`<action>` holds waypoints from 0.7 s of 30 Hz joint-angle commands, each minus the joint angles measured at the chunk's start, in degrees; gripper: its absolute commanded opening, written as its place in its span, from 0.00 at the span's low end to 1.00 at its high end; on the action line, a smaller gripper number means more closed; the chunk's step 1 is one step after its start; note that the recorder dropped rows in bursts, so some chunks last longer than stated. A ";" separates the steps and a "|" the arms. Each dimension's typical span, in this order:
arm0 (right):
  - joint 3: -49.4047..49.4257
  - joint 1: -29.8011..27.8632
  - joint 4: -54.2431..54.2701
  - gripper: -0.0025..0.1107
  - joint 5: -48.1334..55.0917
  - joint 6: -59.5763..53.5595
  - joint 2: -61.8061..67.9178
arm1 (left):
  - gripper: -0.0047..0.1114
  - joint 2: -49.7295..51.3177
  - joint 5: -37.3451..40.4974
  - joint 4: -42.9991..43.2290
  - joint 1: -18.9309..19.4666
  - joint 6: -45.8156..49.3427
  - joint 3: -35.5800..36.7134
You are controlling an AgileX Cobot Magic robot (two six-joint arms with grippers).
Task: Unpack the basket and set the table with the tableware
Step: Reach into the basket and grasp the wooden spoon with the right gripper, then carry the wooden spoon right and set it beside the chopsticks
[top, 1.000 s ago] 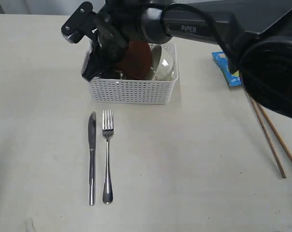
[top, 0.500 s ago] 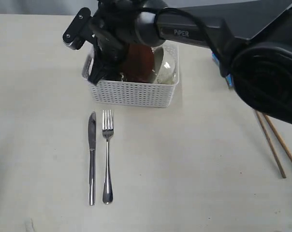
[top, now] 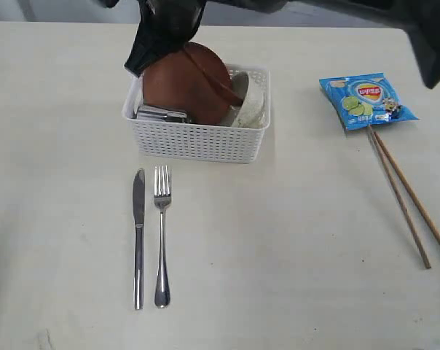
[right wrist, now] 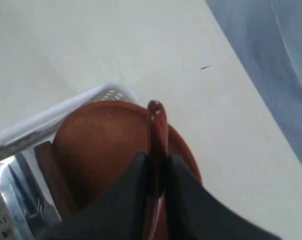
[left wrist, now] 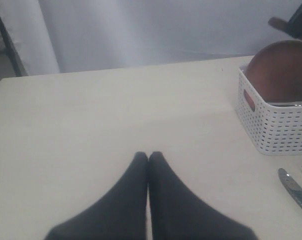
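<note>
R gripper (right wrist: pixel 157 161) clamping brown wooden spoon (right wrist: pixel 156 117)
Jaws, wider a sec ago, are pinching its handle; arm is lifting it from white perforated plastic basket (top: pixel 198 138), so unpacking's advancing; L gripper (left wrist: pixel 148 156) is resting shut, empty.

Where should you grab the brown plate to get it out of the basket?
Grab the brown plate by its top rim, coming down from above. It stands tilted on edge in the basket, so only that thin upper edge sticks out free, and the basket walls block the sides. The right gripper pinches the wooden spoon's handle, not the plate.
</note>
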 commanded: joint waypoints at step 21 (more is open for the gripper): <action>18.50 -19.50 -2.26 0.02 13.07 5.55 -21.85 | 0.04 -0.18 -0.60 0.02 -0.24 0.09 0.15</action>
